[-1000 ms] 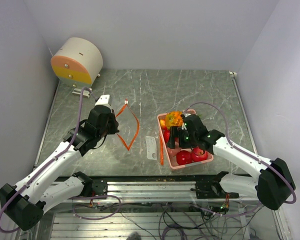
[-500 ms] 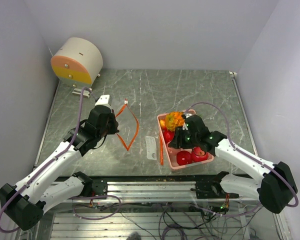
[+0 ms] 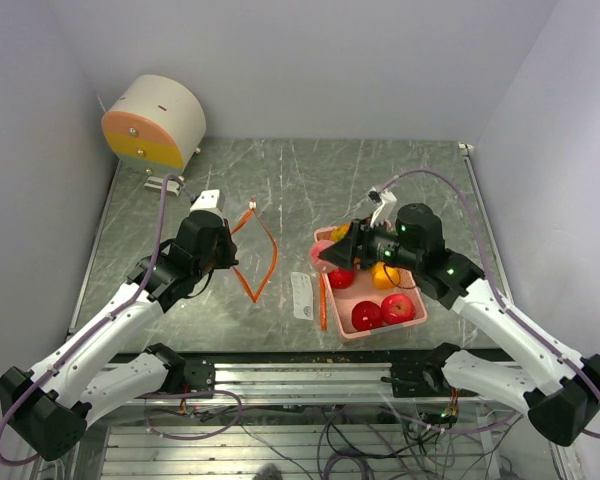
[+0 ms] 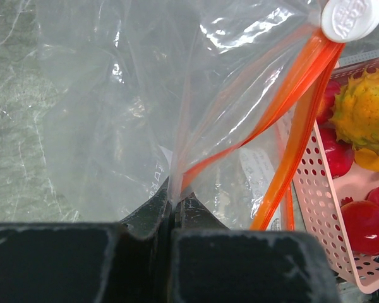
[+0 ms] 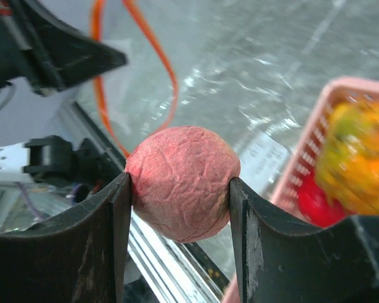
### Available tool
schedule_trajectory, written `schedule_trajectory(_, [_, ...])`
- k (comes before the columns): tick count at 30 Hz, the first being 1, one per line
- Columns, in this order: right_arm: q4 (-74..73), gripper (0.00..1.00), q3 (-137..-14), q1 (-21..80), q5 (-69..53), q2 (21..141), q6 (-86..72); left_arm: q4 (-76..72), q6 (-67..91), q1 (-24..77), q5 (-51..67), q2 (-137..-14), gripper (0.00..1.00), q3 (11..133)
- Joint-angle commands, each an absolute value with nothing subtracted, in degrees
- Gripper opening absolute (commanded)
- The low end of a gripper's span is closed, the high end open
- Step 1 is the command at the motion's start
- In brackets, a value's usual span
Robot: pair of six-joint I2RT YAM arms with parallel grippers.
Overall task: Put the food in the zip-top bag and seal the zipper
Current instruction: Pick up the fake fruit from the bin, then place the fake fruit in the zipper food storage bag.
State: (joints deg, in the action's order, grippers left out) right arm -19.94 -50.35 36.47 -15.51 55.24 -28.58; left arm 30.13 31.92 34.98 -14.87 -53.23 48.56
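The clear zip-top bag (image 3: 256,252) with its orange zipper lies left of centre, its mouth held apart. My left gripper (image 3: 223,262) is shut on the bag's left lip (image 4: 177,183); the white slider (image 4: 352,17) sits at the zipper's end. My right gripper (image 3: 332,254) is shut on a pink peach (image 5: 182,183), raised over the left rim of the pink basket (image 3: 380,332), between basket and bag. Still in the basket are several red fruits (image 3: 368,315), a yellow piece (image 3: 385,275) and the bumpy orange fruit (image 4: 366,113).
A round cream and orange drum (image 3: 155,122) stands at the back left corner. The bag's white label (image 3: 301,296) lies flat beside the basket. A metal rail (image 3: 300,375) runs along the near edge, and grey walls close in both sides.
My right gripper closed on the peach inside the basket, then lifted it up and to the left over the basket's rim. The left arm and the bag stayed where they were.
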Motion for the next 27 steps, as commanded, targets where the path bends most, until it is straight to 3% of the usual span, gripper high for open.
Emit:
schedule_trajectory(1, [1.02, 0.00, -48.07, 38.17, -28.73, 59.16, -33.75, 31.07, 31.43, 35.42, -14.15, -53.24, 0.07, 51.01])
schedule_trajectory(7, [16.80, 0.00, -52.16, 49.52, -25.38, 71.14, -35.46, 32.56, 30.96, 35.51, -12.77, -53.71, 0.07, 52.96])
schedule_trajectory(12, [27.17, 0.00, -51.29, 50.88, -19.22, 77.70, -38.31, 33.51, 31.47, 35.59, -11.22, -52.39, 0.07, 53.63])
schedule_trajectory(21, [26.15, 0.02, -54.82, 52.22, 1.85, 86.10, -36.15, 34.45, 34.44, 35.60, -6.32, -47.96, 0.07, 53.68])
schedule_trajectory(25, [21.75, 0.26, -59.45, 54.80, 8.03, 88.29, -32.67, 33.42, 35.61, 35.60, -4.32, -46.22, 0.07, 53.57])
schedule_trajectory(27, [20.76, 0.53, -59.96, 56.10, 10.73, 87.64, -31.30, 33.46, 35.70, 35.60, -4.58, -45.97, 0.07, 53.36])
